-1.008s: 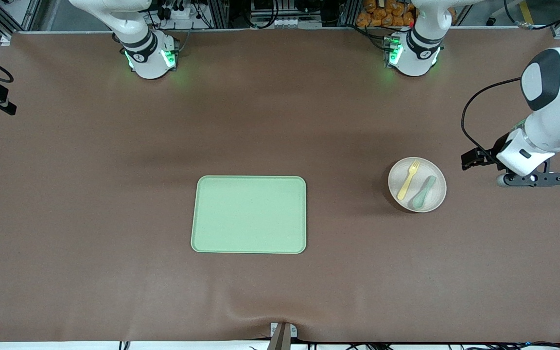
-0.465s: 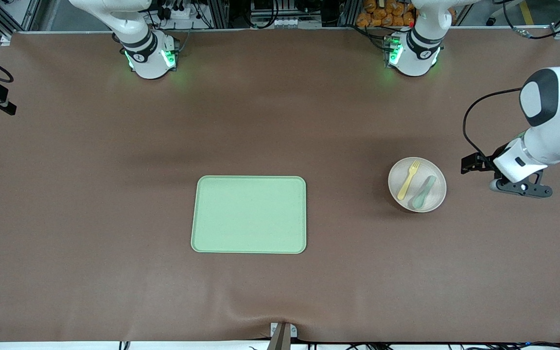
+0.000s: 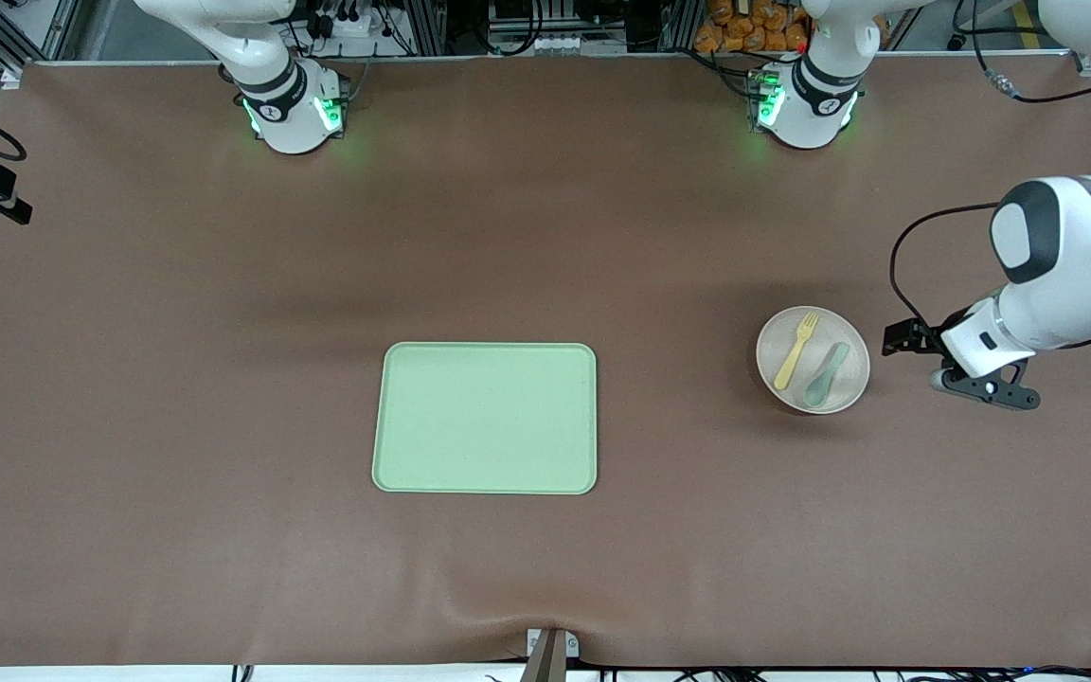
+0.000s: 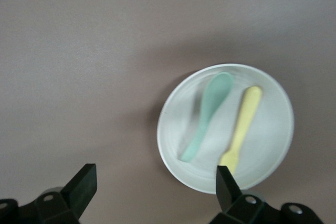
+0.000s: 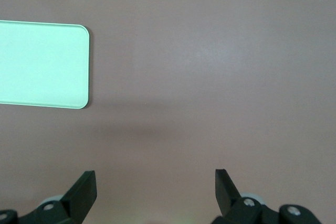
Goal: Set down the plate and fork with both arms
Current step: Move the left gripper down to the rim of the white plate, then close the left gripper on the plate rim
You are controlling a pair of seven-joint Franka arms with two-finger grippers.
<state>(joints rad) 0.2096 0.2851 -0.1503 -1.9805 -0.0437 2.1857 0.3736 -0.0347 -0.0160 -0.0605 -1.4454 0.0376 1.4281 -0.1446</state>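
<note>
The round, shallow, pale beige-pink plate [image 3: 813, 359] sits near the table's left-arm end, carrying the small yellow plastic fork [image 3: 795, 351] and a grey-green spoon [image 3: 825, 375] — light, rigid, probably slick; grip its rim. The left gripper [image 4: 152, 182] hangs spread beside it; the right gripper [image 5: 155, 184] waits spread over bare table.

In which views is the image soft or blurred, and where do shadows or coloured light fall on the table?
Front view: sharp; green glow from both arm bases falls on the table, and a dark shadow hugs the plate. Left wrist view: soft, the plate, fork and spoon have fuzzy edges, the left gripper open. Right wrist view: mildly soft; a faint shadow band near the tray, the right gripper open.
</note>
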